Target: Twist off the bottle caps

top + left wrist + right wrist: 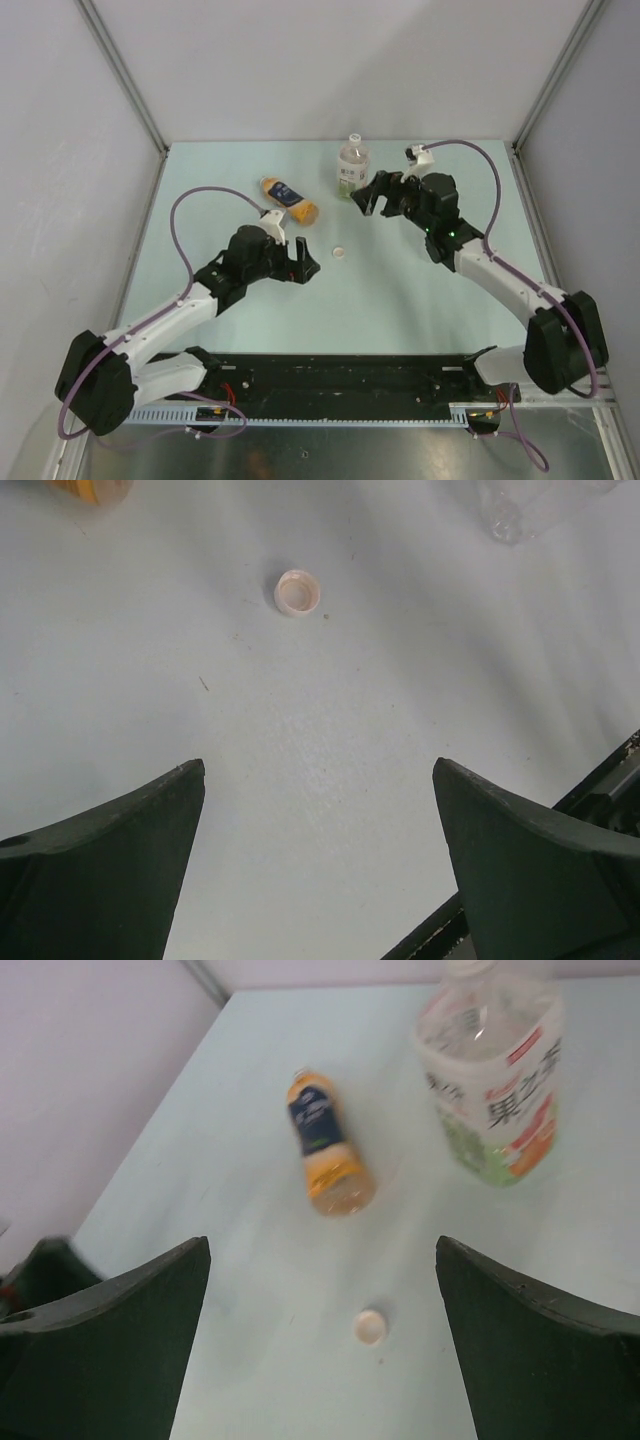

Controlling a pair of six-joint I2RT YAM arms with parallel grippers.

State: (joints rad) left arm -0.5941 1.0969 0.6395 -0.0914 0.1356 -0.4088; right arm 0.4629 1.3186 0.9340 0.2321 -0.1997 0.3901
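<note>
Left wrist: cap (298, 592), hollow side up

Bare table (400, 300) surrounds the loose cap (341, 252) at frame centre; the lying orange bottle (289, 200) and upright clear bottle (351, 165) (both above it) block the upper middle.

upright bottle (490, 1080) top cut off above; orange bottle (90, 488) mostly cut off in left wrist view.

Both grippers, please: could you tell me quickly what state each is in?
Left gripper: open, holding nothing.
Right gripper: open, holding nothing.
</note>
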